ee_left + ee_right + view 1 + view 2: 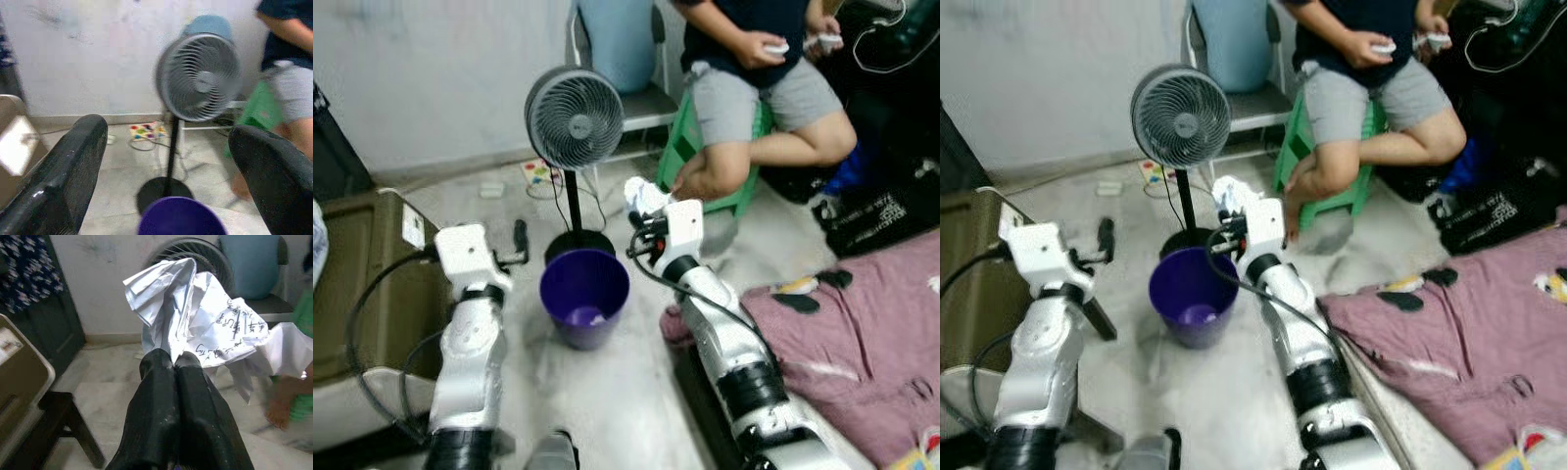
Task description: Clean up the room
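A purple bin [584,294] stands on the pale floor between my two arms, with a scrap of white paper [597,316] at its bottom. My right gripper [174,360] is shut on a crumpled white sheet of paper [205,328] with handwriting on it. It holds that paper [644,196] in the air just beyond and to the right of the bin's rim. My left gripper [168,134] is open with nothing between its fingers. It hovers to the left of the bin, pointing toward the fan.
A grey standing fan [574,117] rises right behind the bin, its cord lying looped on the floor by a colourful spotted sheet. A person [744,59] sits on a green stool at the back right. A maroon blanket [862,333] lies at right, a brown case [362,264] at left.
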Robot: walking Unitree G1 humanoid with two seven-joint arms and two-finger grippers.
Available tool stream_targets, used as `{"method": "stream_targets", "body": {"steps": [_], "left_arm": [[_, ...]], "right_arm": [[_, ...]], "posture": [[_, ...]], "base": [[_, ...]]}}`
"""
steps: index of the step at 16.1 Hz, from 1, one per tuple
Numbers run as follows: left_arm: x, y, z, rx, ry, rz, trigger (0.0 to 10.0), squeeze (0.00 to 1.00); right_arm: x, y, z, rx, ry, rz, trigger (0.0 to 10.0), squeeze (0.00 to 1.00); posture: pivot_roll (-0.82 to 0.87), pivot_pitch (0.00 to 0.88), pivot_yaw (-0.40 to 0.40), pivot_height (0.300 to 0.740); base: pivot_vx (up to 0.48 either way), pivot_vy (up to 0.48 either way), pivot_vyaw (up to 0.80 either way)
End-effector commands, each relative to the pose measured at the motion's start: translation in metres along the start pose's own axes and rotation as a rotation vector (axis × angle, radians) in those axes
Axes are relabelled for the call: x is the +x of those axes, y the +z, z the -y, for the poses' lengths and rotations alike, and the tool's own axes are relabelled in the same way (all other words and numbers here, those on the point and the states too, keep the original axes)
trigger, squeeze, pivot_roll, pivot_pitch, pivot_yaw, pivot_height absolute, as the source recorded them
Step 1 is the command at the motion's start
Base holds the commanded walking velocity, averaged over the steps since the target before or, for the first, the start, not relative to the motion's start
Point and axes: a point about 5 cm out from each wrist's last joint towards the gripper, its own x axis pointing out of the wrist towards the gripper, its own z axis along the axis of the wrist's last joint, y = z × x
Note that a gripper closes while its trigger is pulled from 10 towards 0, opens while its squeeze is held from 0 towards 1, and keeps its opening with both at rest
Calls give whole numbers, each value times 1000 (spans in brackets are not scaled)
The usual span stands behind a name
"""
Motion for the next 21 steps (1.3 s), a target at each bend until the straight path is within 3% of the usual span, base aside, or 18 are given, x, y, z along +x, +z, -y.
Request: {"method": "stream_targets", "body": {"steps": [1, 10, 16, 21], "left_arm": [[0, 1, -2, 3, -4, 3, 10000, 0], [0, 1, 5, -17, -31, 1, 10000, 0], [-2, 2, 6, -38, -63, 7, 10000, 0], [-1, 2, 8, -46, -79, 7, 10000, 0]], "right_arm": [[3, 8, -2, -11, 7, 29, 10000, 0], [3, 8, 0, -12, -3, 31, 10000, 0], [4, 9, -1, -21, -6, 29, 10000, 0], [4, 9, -2, -16, -5, 33, 10000, 0]], "posture": [[-15, 0, -39, 740], [-23, 0, -37, 740], [-24, 0, -40, 740], [-28, 0, -37, 740]], "base": [[0, 0, 800], [0, 0, 774], [0, 0, 0], [0, 0, 749]]}}
